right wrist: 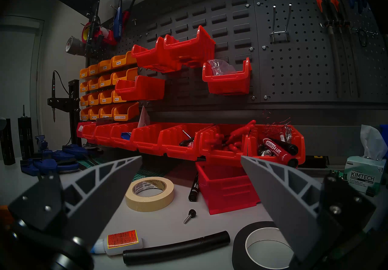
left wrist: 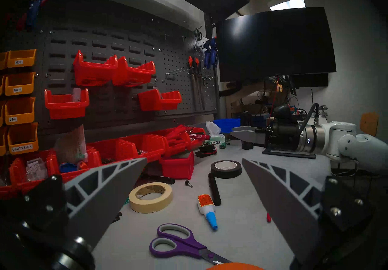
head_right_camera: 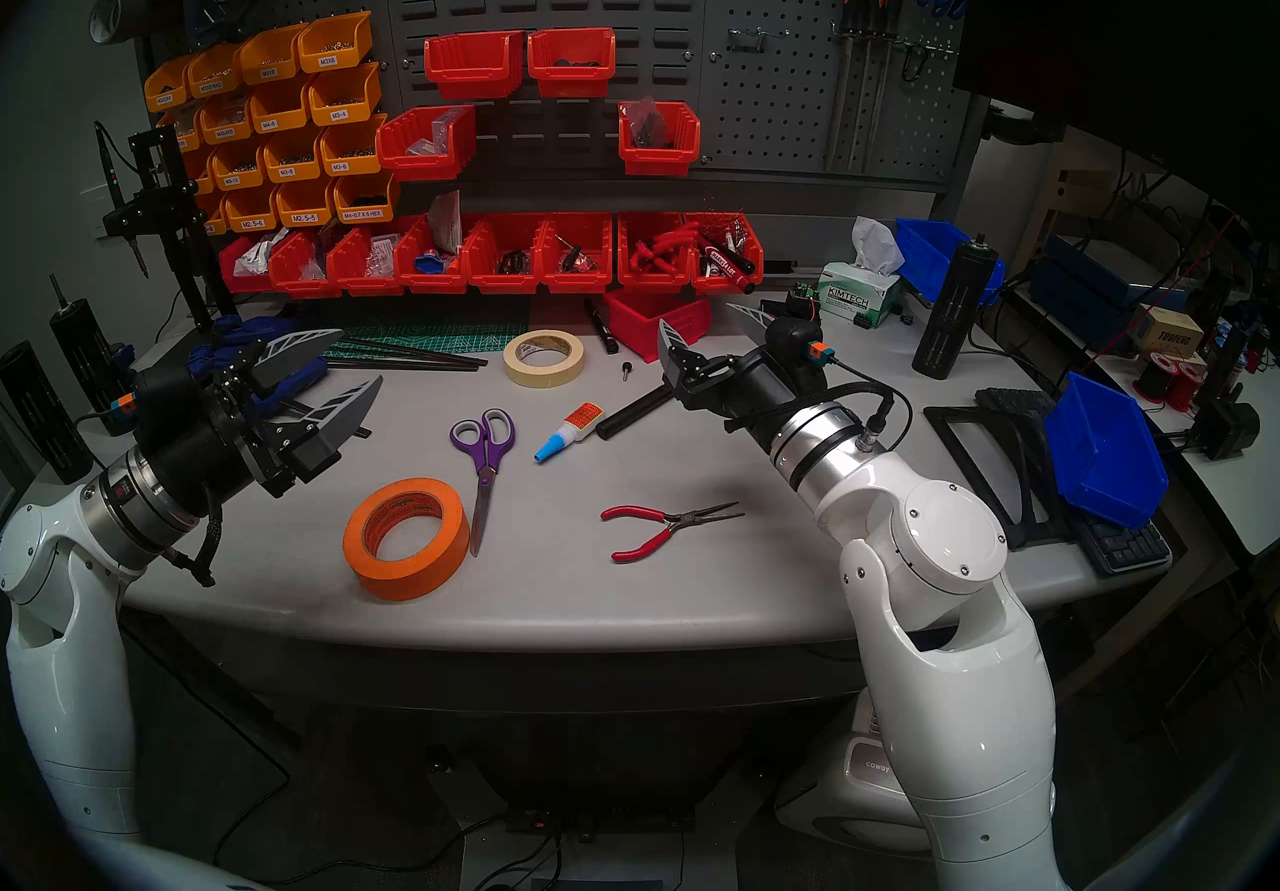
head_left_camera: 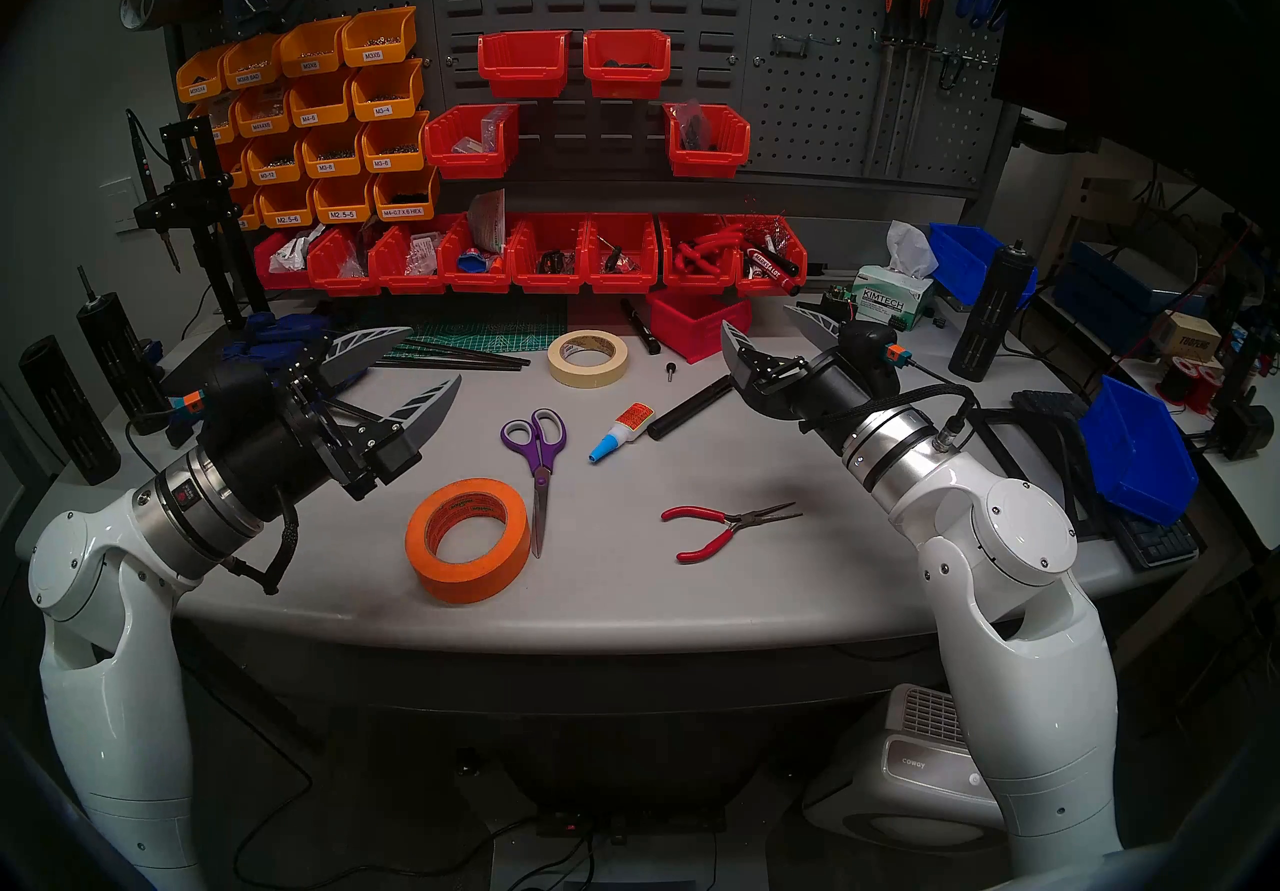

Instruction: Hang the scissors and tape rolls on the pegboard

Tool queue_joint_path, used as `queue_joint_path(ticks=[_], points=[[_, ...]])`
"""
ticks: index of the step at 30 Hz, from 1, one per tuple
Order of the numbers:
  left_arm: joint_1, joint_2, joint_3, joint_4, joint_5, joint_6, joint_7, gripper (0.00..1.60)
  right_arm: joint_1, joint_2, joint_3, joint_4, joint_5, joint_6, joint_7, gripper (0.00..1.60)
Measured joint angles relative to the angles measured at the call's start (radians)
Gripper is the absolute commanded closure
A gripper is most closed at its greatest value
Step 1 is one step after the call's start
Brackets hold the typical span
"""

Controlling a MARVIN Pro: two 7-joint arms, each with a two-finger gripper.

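Lying untouched near the tabletop's front edge, the purple-handled steel scissors are beside the wide orange tape roll, with the cream masking-tape roll toward the back. Both the left claw and right claw hover empty, spread wide; the scissors don't hang yet on the dark perforated metal pegboard.

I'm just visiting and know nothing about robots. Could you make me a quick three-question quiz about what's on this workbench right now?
1. True or false: the scissors already hang on the pegboard.
2. Which lies nearest the table's front edge? A) the cream tape roll B) the orange tape roll C) the glue bottle
3. Fill in: the handles of the pliers are ____.

Key
1. False: they lie flat on the table beside the orange roll. Both the left gripper and the right gripper have jaws open and empty.
2. B
3. Red
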Motion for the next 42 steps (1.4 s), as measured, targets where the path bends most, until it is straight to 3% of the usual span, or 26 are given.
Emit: queue_joint_path(ticks=[12, 24, 34, 42], points=[[-0.054, 0.079, 0.116, 0.055, 0.139, 0.0, -0.022, 0.0, 0.0, -0.002, 0.001, 0.0, -0.003, 0.001, 0.002, 0.0], [-0.127, 0.169, 0.19, 0.138, 0.236, 0.003, -0.055, 0.0, 0.0, -0.005, 0.002, 0.0, -0.004, 0.001, 0.004, 0.0], [-0.159, 0.251, 0.165, 0.176, 0.28, 0.011, -0.119, 0.0, 0.0, -0.007, 0.002, 0.0, -0.005, 0.001, 0.006, 0.0], [-0.167, 0.319, 0.11, 0.159, 0.259, 0.077, -0.222, 0.0, 0.0, -0.008, 0.003, 0.0, -0.006, 0.002, 0.007, 0.0]])
